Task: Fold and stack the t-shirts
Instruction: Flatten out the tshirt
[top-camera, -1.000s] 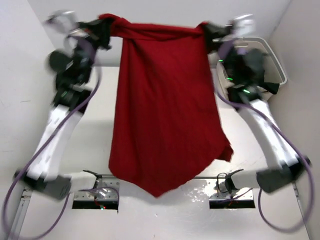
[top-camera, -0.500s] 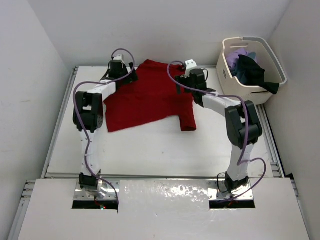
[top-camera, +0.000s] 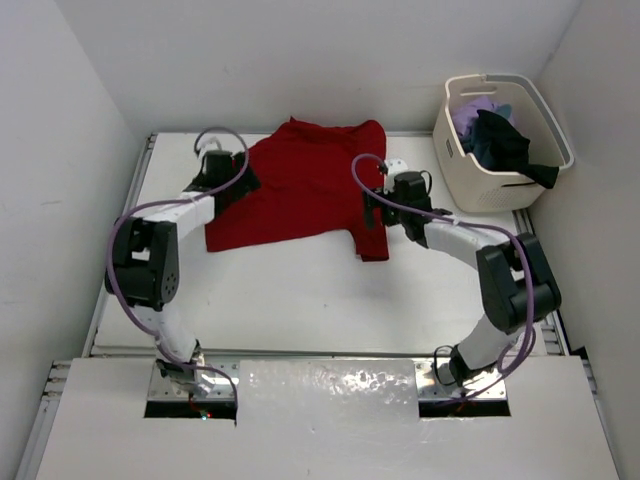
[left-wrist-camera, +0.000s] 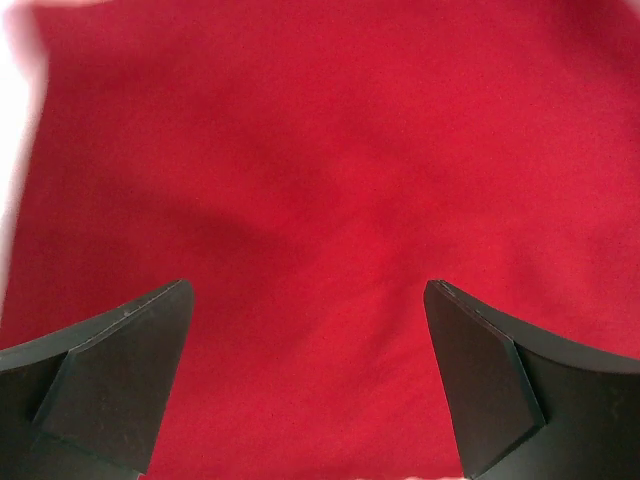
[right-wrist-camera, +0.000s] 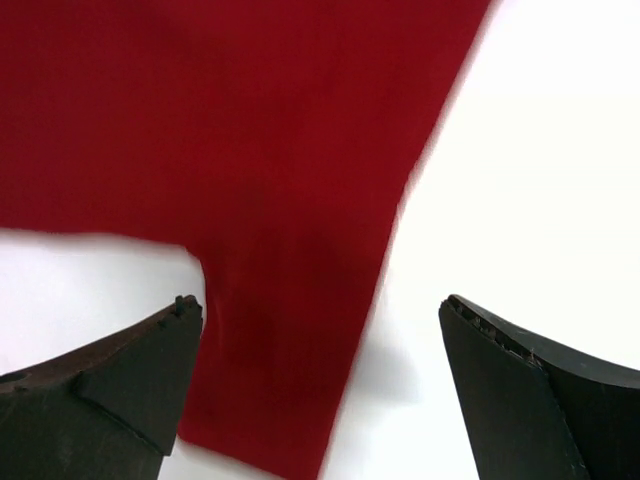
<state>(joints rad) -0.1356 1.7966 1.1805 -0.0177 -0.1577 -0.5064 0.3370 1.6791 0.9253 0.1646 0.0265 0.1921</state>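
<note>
Above the spread red t-shirt (top-camera: 300, 190), left gripper (left-wrist-camera: 307, 305) and right gripper (right-wrist-camera: 320, 315) gape (nothing held).

The white table (top-camera: 300, 300) lies bare across its near half, the flat red cloth t-shirt (top-camera: 300, 185) covers its far middle, low enough to pass over, the tall cream plastic basket (top-camera: 480, 185) blocks the far right corner, and white walls (top-camera: 60, 150) close off left, back and right.

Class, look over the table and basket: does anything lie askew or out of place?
The red t-shirt lies skewed on the table, its near edge slanting and one flap jutting nearward. A black t-shirt spills over the basket rim.
</note>
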